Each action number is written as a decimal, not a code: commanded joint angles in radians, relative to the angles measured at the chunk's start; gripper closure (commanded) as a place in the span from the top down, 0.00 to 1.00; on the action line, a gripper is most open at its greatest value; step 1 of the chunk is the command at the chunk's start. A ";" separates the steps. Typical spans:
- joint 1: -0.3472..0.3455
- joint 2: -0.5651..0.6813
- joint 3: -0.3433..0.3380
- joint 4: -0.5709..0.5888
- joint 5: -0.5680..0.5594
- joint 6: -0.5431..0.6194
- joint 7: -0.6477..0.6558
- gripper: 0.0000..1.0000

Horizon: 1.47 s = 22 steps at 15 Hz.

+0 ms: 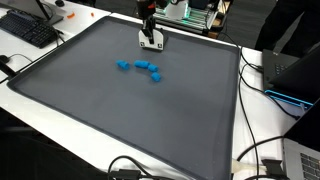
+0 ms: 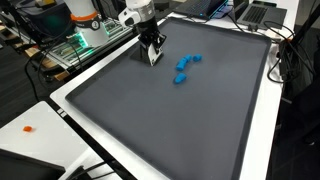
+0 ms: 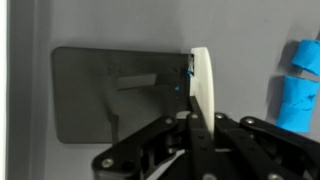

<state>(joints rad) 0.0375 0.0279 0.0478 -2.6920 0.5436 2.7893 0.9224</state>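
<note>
Under the grey mat (image 1: 120, 110) lies a white tabletop (image 2: 45, 118), which shows as a pale border around the mat's edges in both exterior views. The mat is the largest thing there: dark, flat and bare over most of its surface.

Above the mat, close to the edge nearest the arm's base, the robot arm (image 2: 138, 14) reaches down with its gripper (image 2: 152, 52) pointing at the surface. Off the mat, beyond one corner, a black keyboard (image 1: 30, 30) rests on the tabletop. Dark cables (image 1: 255, 150) trail over the tabletop beside another of the mat's edges.

On the mat, about its middle and well apart from the gripper, a small cluster of blue blocks (image 1: 141, 68) lies in a loose curved row, some of them touching each other. In the wrist view, two of these show at the border of the frame.

The jaws are clenched on a thin white piece (image 3: 201, 80), which stands on edge between them over the mat, near that same base-side edge. A broad dark plate lies flat on the mat beside it. Whether its lower end touches the mat cannot be told.

Off the mat, near another corner, a tiny orange bit (image 2: 28, 128) lies on the tabletop.
</note>
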 commanded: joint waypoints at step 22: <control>-0.067 -0.228 -0.037 0.094 -0.400 -0.400 -0.033 1.00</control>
<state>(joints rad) -0.0151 -0.1410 0.0035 -2.6174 0.2360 2.4736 0.9541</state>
